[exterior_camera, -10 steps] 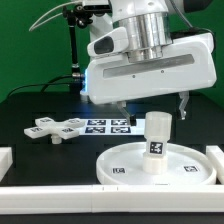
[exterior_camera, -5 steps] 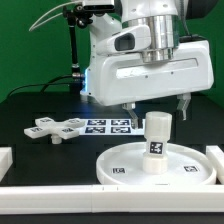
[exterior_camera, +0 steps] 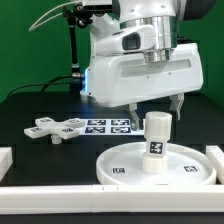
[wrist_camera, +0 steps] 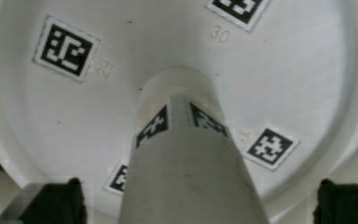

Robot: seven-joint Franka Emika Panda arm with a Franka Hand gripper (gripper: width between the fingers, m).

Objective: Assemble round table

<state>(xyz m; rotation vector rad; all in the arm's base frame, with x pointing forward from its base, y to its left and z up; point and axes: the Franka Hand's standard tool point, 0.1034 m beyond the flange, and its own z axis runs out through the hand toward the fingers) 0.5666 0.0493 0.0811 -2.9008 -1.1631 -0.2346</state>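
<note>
- While the post [exterior_camera: 157, 140] stands upright on the hub of the disc [exterior_camera: 132, 158], its long axis runs vertically, pointing straight up at the end effector [exterior_camera: 157, 106], which hangs directly above it
- Seen from the wrist view, the post sits midway between the two dark fingertips [wrist_camera: 60, 197], apart from both
- The end effector is released: its jaws are spread wider than the post, holding nothing and touching nothing that shows
- My judgement is that the coming move is a further turn of the end effector about the post at about the same height, with no sideways correction needed
- Whether the post is fully seated in the hub cannot be told
- The cross piece [exterior_camera: 58, 128] lies flat on the black surface [exterior_camera: 30, 105] toward the exterior view's left, just beside the marker board [exterior_camera: 108, 125] and well apart from the end effector
</note>
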